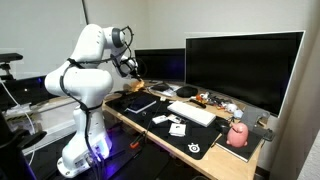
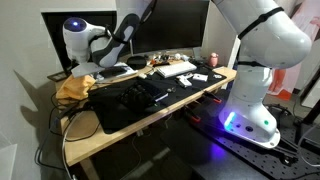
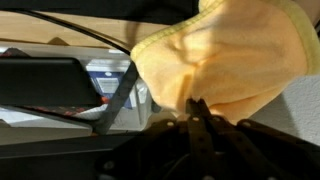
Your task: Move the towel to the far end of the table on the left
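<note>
**Towel pinched at the table's end, ready to be set down**

Yellow cloth fills the upper right of the wrist view: the towel bulges up and away from the gripper. The jaws are drawn almost together on a fold at the towel's lower edge. That part of the picture is dark and blurred, so the grip looks firm but I cannot be sure how much cloth is caught.

In both exterior views the towel is a bunched heap with no clear long axis. It sits at the end of the table, beside the black mat and well apart from the keyboard. The gripper hangs just above it, toward the mat side.

The coming move turns on one relation: the heap lies directly under the fingertips, at the end the task names. So the likely next step is to lower the towel and let go, not to carry it further.
</note>
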